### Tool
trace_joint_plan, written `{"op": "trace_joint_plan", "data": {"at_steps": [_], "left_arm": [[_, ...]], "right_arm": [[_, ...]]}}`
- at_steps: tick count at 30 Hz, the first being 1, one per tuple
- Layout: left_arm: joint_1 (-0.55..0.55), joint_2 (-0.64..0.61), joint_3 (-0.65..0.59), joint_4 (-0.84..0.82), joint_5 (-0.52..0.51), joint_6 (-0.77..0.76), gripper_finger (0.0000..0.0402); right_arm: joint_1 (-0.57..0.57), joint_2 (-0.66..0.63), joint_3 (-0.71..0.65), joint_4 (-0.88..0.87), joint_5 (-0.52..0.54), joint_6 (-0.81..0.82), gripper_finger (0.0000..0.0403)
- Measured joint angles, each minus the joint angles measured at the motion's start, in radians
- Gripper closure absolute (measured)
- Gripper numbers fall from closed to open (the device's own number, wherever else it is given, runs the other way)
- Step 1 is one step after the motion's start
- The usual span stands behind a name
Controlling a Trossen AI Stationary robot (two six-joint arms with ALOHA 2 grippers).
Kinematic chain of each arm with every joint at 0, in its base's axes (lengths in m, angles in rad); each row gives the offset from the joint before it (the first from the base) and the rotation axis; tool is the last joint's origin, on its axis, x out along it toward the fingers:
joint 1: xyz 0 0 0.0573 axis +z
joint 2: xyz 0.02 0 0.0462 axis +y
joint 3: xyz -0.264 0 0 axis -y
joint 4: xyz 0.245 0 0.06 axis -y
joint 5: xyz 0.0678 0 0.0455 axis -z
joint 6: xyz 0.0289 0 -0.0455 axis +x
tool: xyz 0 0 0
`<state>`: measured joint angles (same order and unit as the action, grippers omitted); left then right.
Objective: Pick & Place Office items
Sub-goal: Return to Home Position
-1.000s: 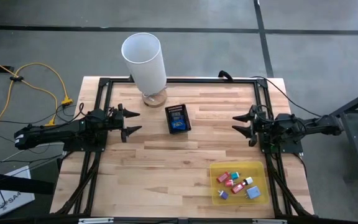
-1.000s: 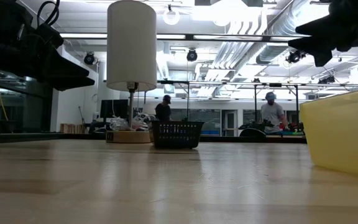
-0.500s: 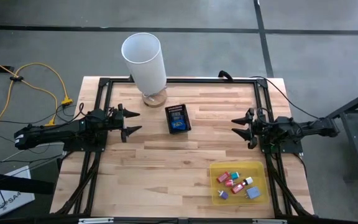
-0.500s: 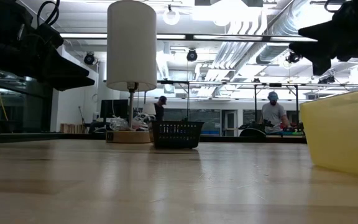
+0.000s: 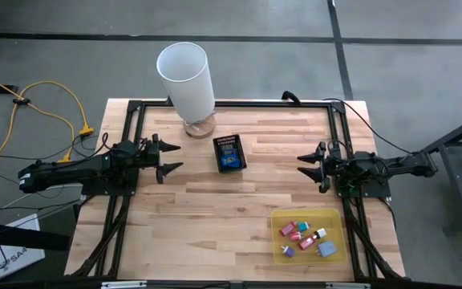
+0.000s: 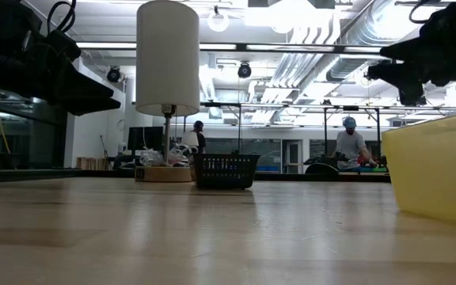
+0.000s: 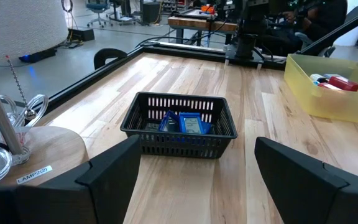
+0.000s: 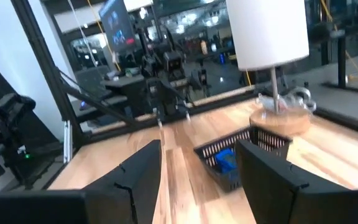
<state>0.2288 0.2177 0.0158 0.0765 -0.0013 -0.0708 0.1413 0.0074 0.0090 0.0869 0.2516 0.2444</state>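
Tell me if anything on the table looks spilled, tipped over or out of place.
Nothing stands out. The office items lie inside the yellow tray, the black mesh box sits flat, the lamp stands upright, and the left tool and right tool hang open and empty.

My left gripper (image 5: 169, 158) hangs splayed over the table's (image 5: 215, 217) left side, my right gripper (image 5: 307, 165) splayed opposite. The black mesh box (image 5: 229, 152) sits between us (nearer the lamp (image 5: 185, 76)). Small office items (image 5: 303, 235) lie inside the yellow tray (image 5: 276, 218).
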Motion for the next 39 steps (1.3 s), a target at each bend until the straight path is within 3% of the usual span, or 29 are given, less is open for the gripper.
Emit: {"op": "trace_joint_plan", "data": {"at_steps": [10,19,39], "left_arm": [[0.0,0.0,0.0,0.0,0.0,0.0,0.0094],[0.0,0.0,0.0,0.0,0.0,0.0,0.0094],[0.0,0.0,0.0,0.0,0.0,0.0,0.0094]], "right_arm": [[0.0,0.01,-0.001,-0.032,-0.035,0.003,0.0212],[0.0,0.014,-0.001,-0.075,-0.261,-0.092,0.0212],[0.0,0.014,-0.003,-0.075,-0.26,-0.057,0.0212]]}}
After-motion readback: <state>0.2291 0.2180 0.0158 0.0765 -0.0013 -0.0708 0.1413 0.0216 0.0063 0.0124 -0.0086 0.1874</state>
